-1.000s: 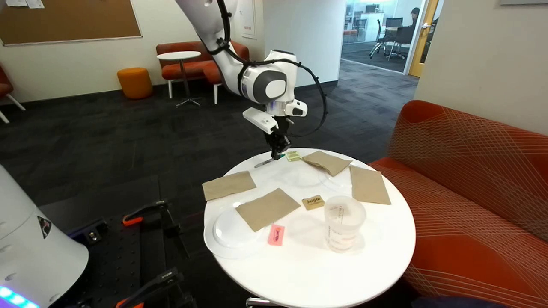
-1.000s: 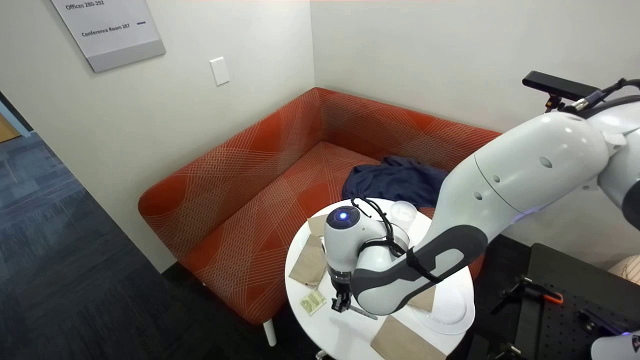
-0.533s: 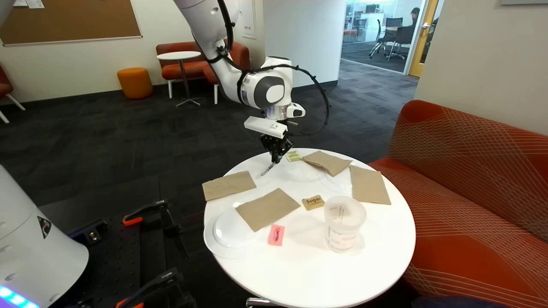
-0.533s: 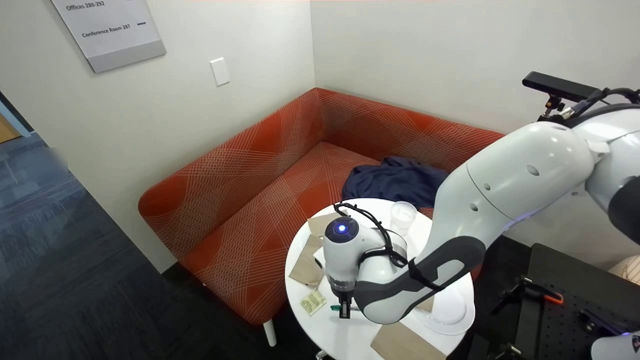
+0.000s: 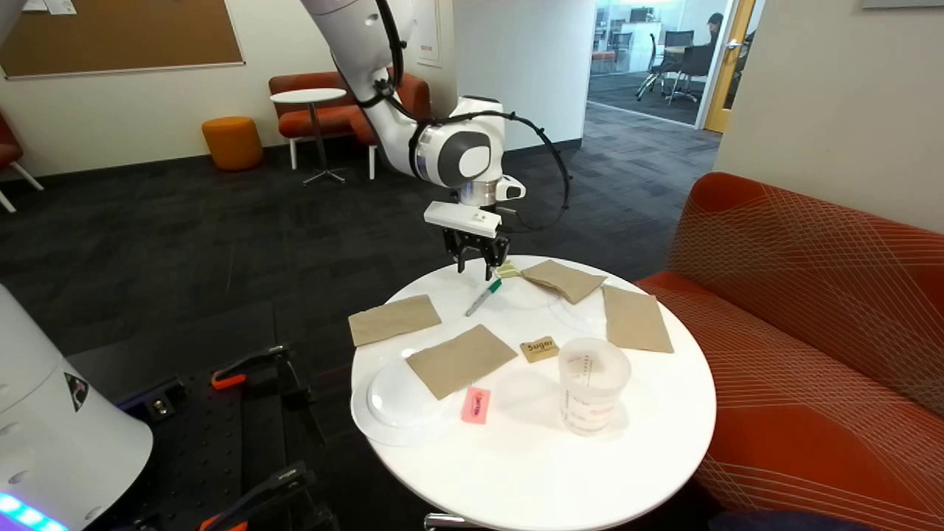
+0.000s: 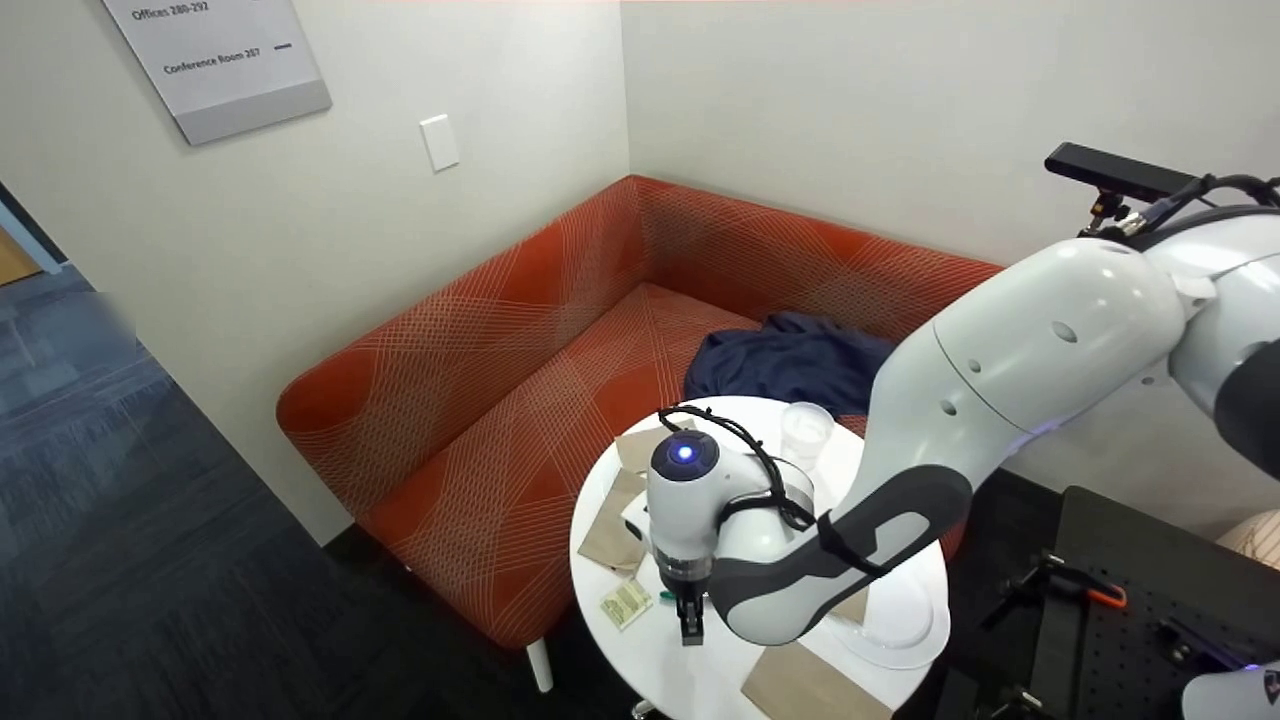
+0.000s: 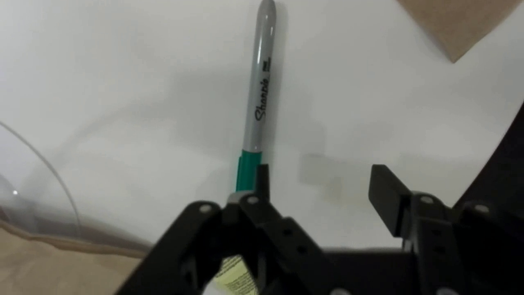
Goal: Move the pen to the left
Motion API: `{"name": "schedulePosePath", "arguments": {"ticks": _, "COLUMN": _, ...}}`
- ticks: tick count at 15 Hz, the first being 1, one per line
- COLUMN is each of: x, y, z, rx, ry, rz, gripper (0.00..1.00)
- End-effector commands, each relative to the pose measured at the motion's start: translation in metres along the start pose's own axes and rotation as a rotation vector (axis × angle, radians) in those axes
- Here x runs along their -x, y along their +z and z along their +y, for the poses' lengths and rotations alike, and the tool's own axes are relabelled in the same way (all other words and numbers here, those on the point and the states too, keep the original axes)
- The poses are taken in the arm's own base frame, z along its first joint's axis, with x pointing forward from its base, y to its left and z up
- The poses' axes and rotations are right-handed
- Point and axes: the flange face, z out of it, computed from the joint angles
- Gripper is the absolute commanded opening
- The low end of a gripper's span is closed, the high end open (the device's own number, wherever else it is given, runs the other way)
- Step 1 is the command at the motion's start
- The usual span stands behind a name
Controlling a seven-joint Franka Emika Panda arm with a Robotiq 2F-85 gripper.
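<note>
We see the pen lying flat on the round white table, its green cap toward the pale green packet and its grey end near a brown paper sheet, not touching it. The gripper has nothing in hold: its fingers stand well apart, and in the wrist view the pen lies outside the gap between them. One finger overlaps the edge of the cap there, but we cannot tell whether it touches. We judge the step in hand to be the end of a placing, the pen down and the grip undone, with the retreat to come; the moment before a grasp might look much alike. Whose left is meant we cannot settle, so we would not call the task finished outright. If the spot is right, the next move calls for a straight lift with no sideways sweep, since a brushed cap could roll or swing the pen. If it must go farther, we should rise a little, shift until the pen lies between the fingers, square them across the barrel, then come down and grip.
</note>
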Motion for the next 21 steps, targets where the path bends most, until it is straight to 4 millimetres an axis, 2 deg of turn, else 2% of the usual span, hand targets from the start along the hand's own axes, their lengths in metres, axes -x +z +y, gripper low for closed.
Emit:
{"name": "schedulePosePath", "arguments": {"ticks": 1, "x": 0.007, "y": -0.028, "z": 0.004, "rx": 0.011, "ry": 0.006, "rz": 0.018, "gripper": 0.99}}
{"name": "schedulePosePath", "arguments": {"ticks": 9, "x": 0.021, "y": -0.072, "z": 0.016, "rx": 0.018, "ry": 0.066, "rz": 0.033, "gripper": 1.0}}
{"name": "schedulePosePath", "arguments": {"ticks": 16, "x": 0.035, "y": -0.087, "z": 0.016, "rx": 0.024, "ry": 0.095, "rz": 0.035, "gripper": 1.0}}
{"name": "schedulePosePath", "arguments": {"ticks": 21, "x": 0.048, "y": -0.109, "z": 0.017, "rx": 0.042, "ry": 0.113, "rz": 0.073, "gripper": 1.0}}
